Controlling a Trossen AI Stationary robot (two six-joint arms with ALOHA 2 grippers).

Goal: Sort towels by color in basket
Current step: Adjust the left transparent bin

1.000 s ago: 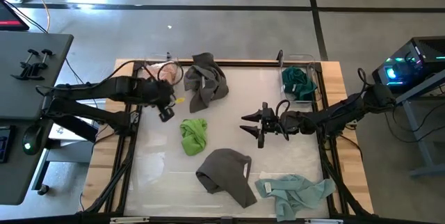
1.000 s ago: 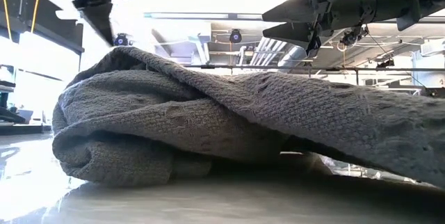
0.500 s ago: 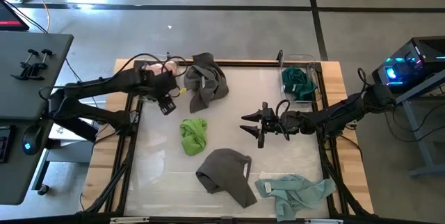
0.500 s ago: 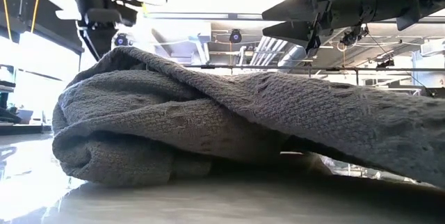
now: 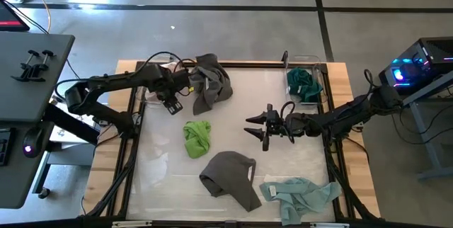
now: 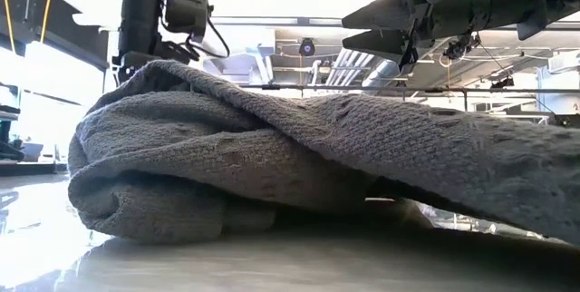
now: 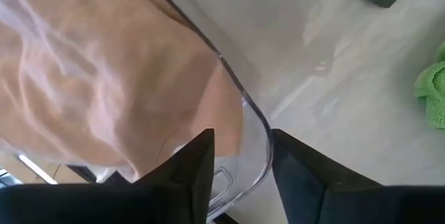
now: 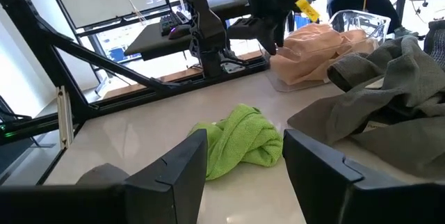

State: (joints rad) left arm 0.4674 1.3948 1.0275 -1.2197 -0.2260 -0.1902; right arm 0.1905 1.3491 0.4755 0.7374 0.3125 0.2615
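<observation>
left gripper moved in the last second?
Yes. In the high view the left gripper has barely shifted, staying near the dark grey towel, but it has come lower and turned. The green towel stayed put.

Bright overhead light; low view backlit, glare washes ceiling.

Coarse knitted grey towel (image 6: 299, 165), glossy tabletop (image 5: 233, 125)

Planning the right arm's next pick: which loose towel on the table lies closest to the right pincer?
The dark grey towel at the front, bunched just ahead of the open right pincer. The other dark grey towel, the lime green one and the pale mint one lie farther off.
</observation>
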